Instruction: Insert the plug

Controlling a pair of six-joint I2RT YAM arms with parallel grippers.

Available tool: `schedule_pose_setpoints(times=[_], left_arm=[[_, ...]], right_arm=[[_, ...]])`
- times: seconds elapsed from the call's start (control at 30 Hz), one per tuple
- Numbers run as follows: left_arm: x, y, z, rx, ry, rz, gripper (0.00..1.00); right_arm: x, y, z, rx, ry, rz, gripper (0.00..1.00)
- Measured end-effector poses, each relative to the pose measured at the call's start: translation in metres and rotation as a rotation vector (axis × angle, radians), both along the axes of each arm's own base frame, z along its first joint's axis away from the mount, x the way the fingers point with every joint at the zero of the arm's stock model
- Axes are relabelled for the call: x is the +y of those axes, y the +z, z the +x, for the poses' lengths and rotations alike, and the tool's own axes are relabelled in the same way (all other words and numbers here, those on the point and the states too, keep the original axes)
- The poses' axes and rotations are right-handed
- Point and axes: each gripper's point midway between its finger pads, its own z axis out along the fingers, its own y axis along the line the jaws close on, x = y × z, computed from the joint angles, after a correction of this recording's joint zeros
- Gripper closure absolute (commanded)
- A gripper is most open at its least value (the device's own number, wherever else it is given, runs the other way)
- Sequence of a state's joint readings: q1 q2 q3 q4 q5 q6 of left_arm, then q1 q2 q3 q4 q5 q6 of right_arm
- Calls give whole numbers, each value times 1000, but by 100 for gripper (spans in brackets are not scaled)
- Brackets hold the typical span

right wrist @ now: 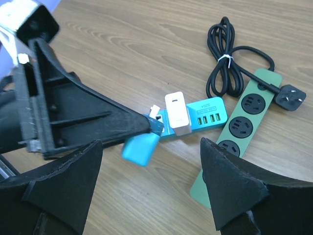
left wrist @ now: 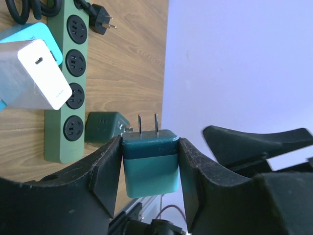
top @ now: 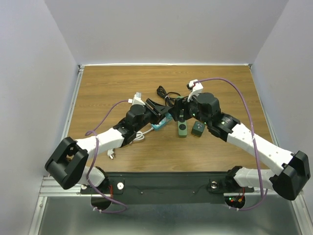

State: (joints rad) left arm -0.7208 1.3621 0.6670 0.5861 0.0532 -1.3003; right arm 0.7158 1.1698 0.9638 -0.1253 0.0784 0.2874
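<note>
My left gripper (left wrist: pixel 150 166) is shut on a teal two-prong plug (left wrist: pixel 149 164), held off the table with its prongs pointing away from the wrist. The right wrist view shows that plug (right wrist: pixel 142 147) clamped at the left fingertips (right wrist: pixel 122 125), just left of a blue USB power strip (right wrist: pixel 208 111) that carries a white charger (right wrist: pixel 177 113). A green power strip (left wrist: pixel 68 83) with several round sockets lies beyond, also in the right wrist view (right wrist: pixel 239 127) and the top view (top: pixel 182 128). My right gripper (right wrist: pixel 151 186) is open and empty above them. In the top view the left gripper (top: pixel 163 113) and right gripper (top: pixel 182 104) are close together.
A dark green adapter (left wrist: pixel 105 128) lies next to the green strip's end, also in the top view (top: pixel 198 129). The strip's coiled black cable (right wrist: pixel 230 63) and black plug (right wrist: pixel 291 95) lie behind it. A white cable (top: pixel 139 136) lies near the left arm.
</note>
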Motion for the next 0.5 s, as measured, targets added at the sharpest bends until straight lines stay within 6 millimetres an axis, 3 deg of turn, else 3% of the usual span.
schedule_pose_setpoints(times=[0.27, 0.5], left_arm=[[7, 19, -1, -1, 42, -82, 100], [9, 18, -2, 27, 55, -126, 100]], right_arm=[[13, -6, -6, 7, 34, -13, 18], [21, -15, -4, 10, 34, -27, 23]])
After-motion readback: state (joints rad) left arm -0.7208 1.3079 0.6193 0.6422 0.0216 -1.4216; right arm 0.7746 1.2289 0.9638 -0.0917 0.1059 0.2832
